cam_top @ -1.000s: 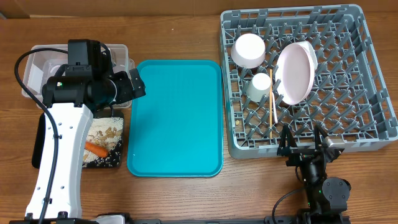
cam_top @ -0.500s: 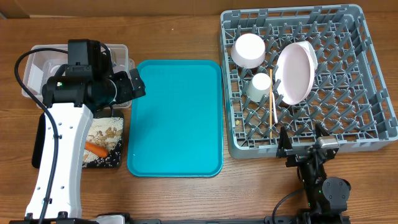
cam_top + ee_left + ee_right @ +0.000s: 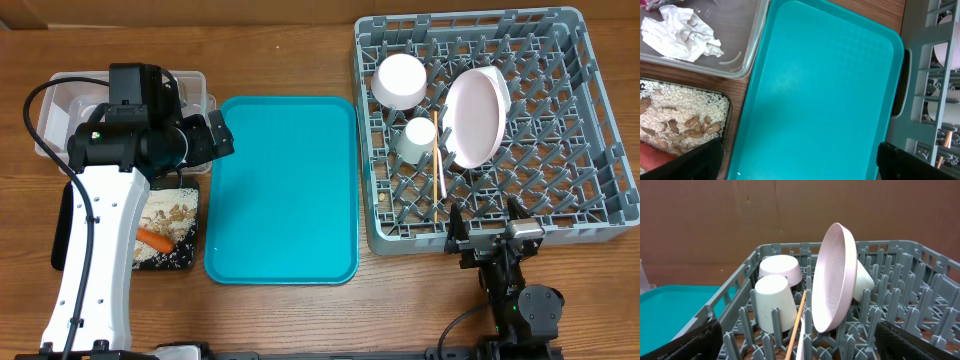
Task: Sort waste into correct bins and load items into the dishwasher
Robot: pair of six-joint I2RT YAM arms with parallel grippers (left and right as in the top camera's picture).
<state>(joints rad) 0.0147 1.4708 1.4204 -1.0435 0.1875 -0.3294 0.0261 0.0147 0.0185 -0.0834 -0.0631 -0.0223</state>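
On the wooden table [image 3: 300, 50] we see the grey dish rack [image 3: 560, 150] filling the far right corner. The teal serving tray [image 3: 285, 190] lies bare in the middle, its right edge just beside the rack. In the rack's far left corner the white bowl [image 3: 400, 80] sits tipped over among the pegs. Just to its right the white plate [image 3: 475, 115] stands on edge. The small white cup [image 3: 418, 138] rests mouth down, nearer the rack's near edge than the bowl. The wooden chopstick [image 3: 437, 170] lies on the grid, running from between the cup and the plate toward that near edge. At the table's left edge the clear tub [image 3: 60, 90] takes the far side, with a crumpled white napkin [image 3: 680, 32] on its floor. The black tray [image 3: 190, 255] sits on the near side of the tub, holding white rice [image 3: 685, 105], tan nuts [image 3: 690, 122] and an orange carrot piece [image 3: 155, 238]. The left gripper [image 3: 218, 136] hangs over the teal tray's left edge, where the tub and black tray meet it, fingers spread wide and empty. The right gripper [image 3: 485, 232] sits low at the rack's near edge, facing in toward the dishes, released, with nothing between its fingers.
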